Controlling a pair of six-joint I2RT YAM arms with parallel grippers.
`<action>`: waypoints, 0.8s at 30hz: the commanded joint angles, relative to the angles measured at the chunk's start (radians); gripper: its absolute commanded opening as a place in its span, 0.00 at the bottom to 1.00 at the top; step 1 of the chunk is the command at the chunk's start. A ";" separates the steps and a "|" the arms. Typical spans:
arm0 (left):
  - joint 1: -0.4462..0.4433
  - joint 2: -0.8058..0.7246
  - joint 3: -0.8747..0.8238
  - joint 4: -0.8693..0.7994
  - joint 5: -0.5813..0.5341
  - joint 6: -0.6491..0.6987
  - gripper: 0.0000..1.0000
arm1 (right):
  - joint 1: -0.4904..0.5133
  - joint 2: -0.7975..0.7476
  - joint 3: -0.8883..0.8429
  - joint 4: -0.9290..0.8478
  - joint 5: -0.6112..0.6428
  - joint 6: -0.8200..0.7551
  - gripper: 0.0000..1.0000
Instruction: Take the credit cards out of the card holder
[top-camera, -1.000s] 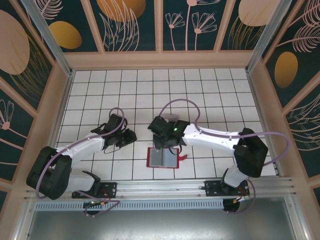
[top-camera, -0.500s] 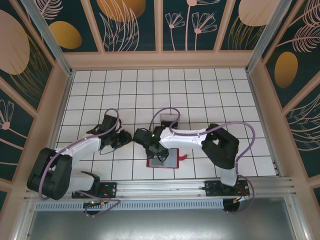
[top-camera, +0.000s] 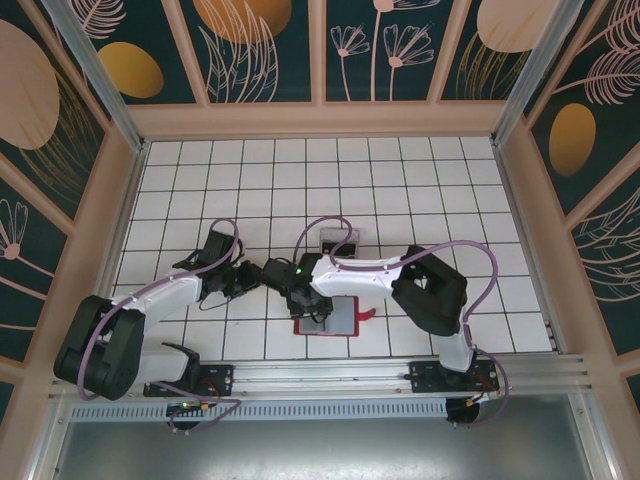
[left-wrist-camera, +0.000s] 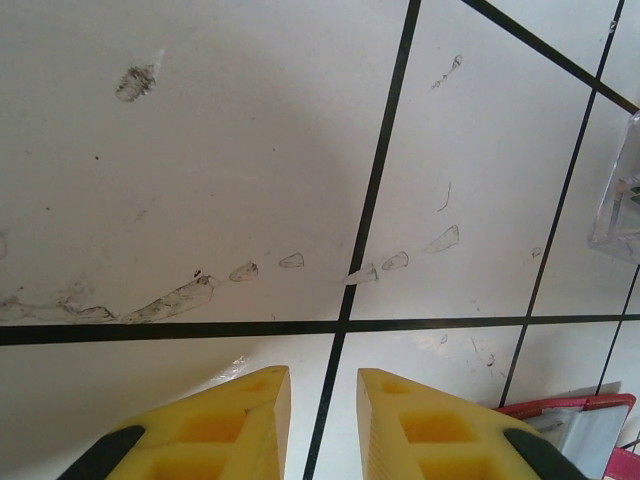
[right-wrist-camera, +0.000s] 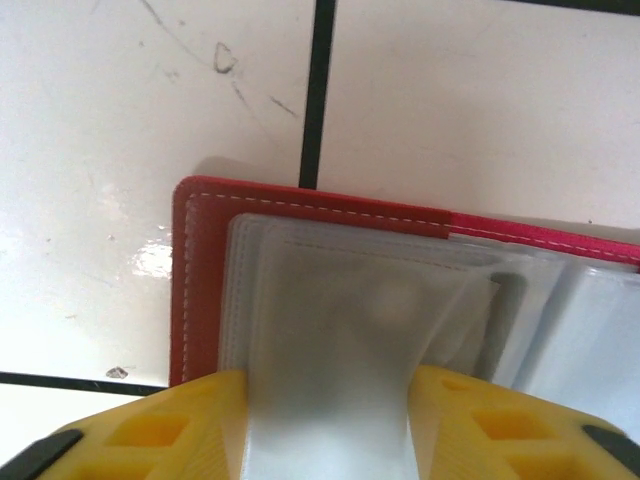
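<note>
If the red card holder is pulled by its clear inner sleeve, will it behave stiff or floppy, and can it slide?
The sleeve looks floppy: it wrinkles near its right edge. The card holder probably slides easily, since it lies flat and thin on the glossy table.

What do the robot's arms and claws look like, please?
The left arm and right arm have white links, black joints and a looping lilac cable. A green light glows on the right wrist. The left claw and right claw have yellow fingers with rectangular hollows and black outer corners.
</note>
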 joint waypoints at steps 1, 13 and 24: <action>0.010 -0.004 -0.006 0.003 0.017 0.018 0.26 | 0.006 0.034 0.009 -0.037 0.018 -0.006 0.39; 0.010 -0.034 -0.012 -0.016 0.011 0.005 0.26 | 0.007 0.021 0.060 -0.011 0.021 -0.075 0.35; 0.010 -0.047 -0.004 -0.035 0.011 -0.004 0.26 | 0.006 -0.012 0.006 0.009 0.015 -0.082 0.24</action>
